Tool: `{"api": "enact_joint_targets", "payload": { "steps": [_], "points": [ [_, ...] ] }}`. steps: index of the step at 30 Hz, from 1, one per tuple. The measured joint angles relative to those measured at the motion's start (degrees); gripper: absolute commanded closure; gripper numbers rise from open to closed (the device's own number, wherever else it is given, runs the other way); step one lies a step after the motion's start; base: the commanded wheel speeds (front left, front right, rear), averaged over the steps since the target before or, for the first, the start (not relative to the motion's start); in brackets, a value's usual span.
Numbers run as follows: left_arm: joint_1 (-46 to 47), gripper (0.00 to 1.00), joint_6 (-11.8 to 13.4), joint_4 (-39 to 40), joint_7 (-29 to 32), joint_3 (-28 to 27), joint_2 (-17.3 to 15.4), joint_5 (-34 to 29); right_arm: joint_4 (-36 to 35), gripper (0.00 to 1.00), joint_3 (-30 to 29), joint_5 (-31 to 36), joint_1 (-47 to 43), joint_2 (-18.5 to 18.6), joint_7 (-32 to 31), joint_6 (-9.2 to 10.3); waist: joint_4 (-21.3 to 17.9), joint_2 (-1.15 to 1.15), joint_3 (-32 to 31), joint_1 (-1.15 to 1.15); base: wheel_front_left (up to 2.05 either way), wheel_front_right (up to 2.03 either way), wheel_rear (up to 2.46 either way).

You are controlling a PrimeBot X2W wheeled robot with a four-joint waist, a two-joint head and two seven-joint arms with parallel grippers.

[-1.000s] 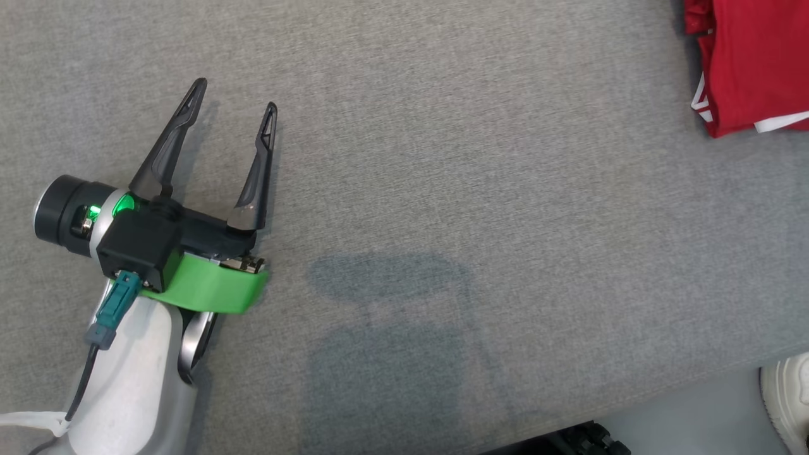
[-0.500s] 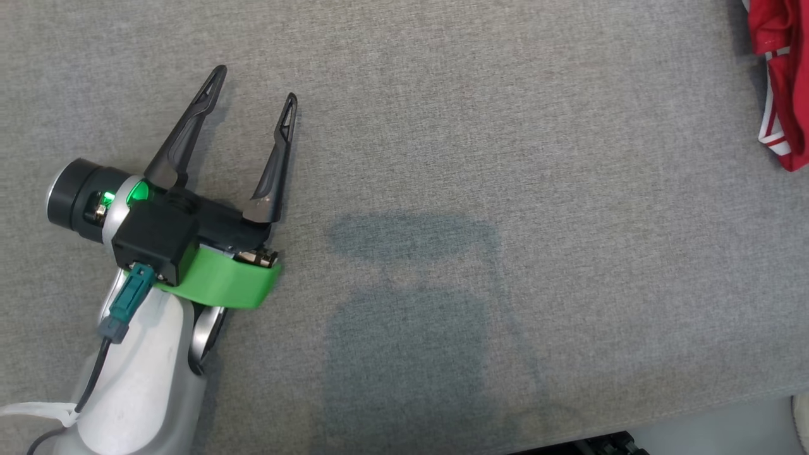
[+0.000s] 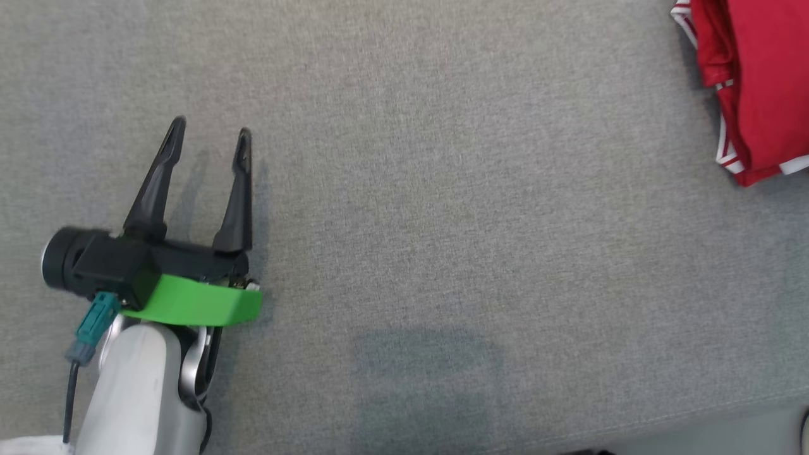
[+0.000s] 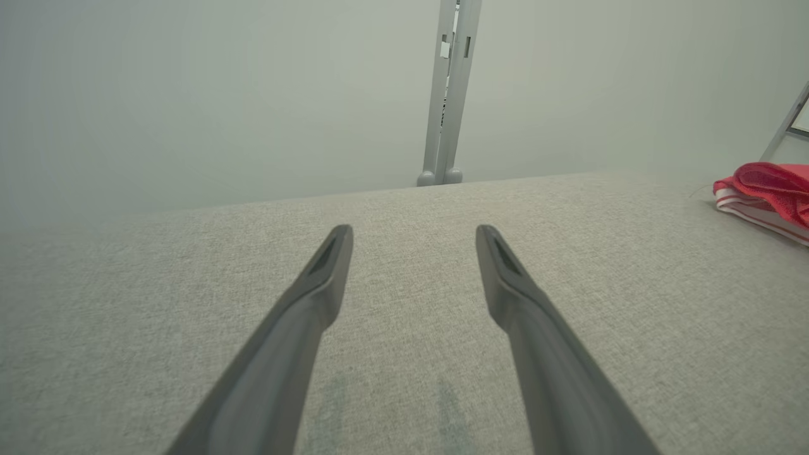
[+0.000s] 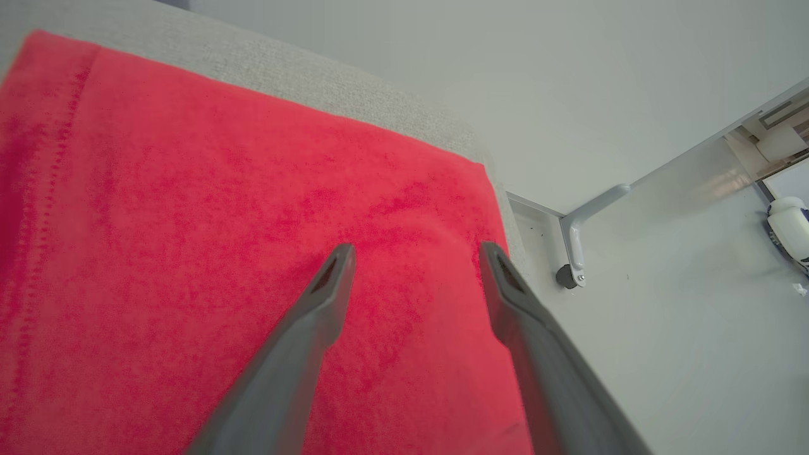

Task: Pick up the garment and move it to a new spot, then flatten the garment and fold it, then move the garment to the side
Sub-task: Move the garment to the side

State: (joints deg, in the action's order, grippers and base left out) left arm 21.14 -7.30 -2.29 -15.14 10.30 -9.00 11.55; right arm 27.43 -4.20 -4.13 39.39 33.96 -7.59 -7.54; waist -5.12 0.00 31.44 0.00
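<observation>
Folded red garment (image 3: 765, 76), at grey surface (image 3: 474, 189) edge. Right gripper (image 5: 415, 248): spread, empty, over garment. Left gripper (image 3: 212, 126): spread, well apart. Advised: lift straight off, no snagging.

Red garment (image 3: 765, 76) with white striped trim, folded, lying flat at the grey surface's far right edge

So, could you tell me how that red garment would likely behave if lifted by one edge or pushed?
The garment is probably floppy: its folded layers sag and curl at the edges, so lifted by one edge it would likely unfold and droop. Pushed, its textured knit would probably bunch rather than slide on the woven grey surface.
</observation>
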Motion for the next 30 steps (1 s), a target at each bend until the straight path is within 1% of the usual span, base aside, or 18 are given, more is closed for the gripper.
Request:
{"api": "enact_joint_targets", "payload": {
  "steps": [1,2,3,9,14,19,27,30],
  "points": [
    [-1.6,0.00,0.2,-0.9,0.0,-1.7,0.5,0.6,-2.2,0.00,-0.6,-0.8,-3.1,-2.3,1.9,0.00,0.1,0.00,-1.9,0.00,0.00,0.00,0.00],
    [-1.6,0.00,0.2,-0.9,0.0,-1.7,0.5,0.6,-2.2,0.00,-0.6,-0.8,-3.1,-2.3,1.9,0.00,0.1,0.00,-1.9,0.00,0.00,0.00,0.00],
    [-3.4,0.00,0.6,-2.2,0.0,-3.1,0.9,1.5,-4.3,0.00,-0.4,-0.3,-6.2,-3.6,3.5,0.00,0.1,0.00,-3.8,0.00,0.00,0.00,0.00],
    [-7.2,0.00,2.3,-7.3,0.0,-7.0,2.3,4.2,-9.2,0.00,-1.8,-3.0,-12.4,-9.9,7.8,0.01,0.4,0.00,-10.1,0.00,0.00,0.00,0.00],
    [-8.7,0.00,3.2,-11.3,1.0,-7.7,2.8,6.0,-13.0,0.00,-2.6,-5.4,-16.6,-15.3,9.5,0.01,0.9,0.00,-15.0,0.00,0.00,0.00,0.00],
    [-9.2,0.00,3.5,-13.9,2.0,-7.7,3.0,6.8,-16.3,0.00,-2.4,-7.4,-20.0,-20.1,11.2,0.01,1.9,0.00,-19.3,-0.01,0.00,0.00,0.00],
    [-9.6,0.00,3.8,-17.5,1.9,-7.9,2.9,7.4,-18.2,0.00,0.2,-8.5,-26.2,-26.0,13.9,0.03,3.9,0.00,-24.5,-0.01,0.00,0.00,0.00],
    [-9.7,0.00,3.7,-18.4,1.5,-7.7,2.7,7.5,-17.8,0.00,1.7,-9.3,-28.2,-27.3,14.8,0.04,4.9,0.00,-25.9,-0.01,0.00,0.00,0.00]
  ]
}}
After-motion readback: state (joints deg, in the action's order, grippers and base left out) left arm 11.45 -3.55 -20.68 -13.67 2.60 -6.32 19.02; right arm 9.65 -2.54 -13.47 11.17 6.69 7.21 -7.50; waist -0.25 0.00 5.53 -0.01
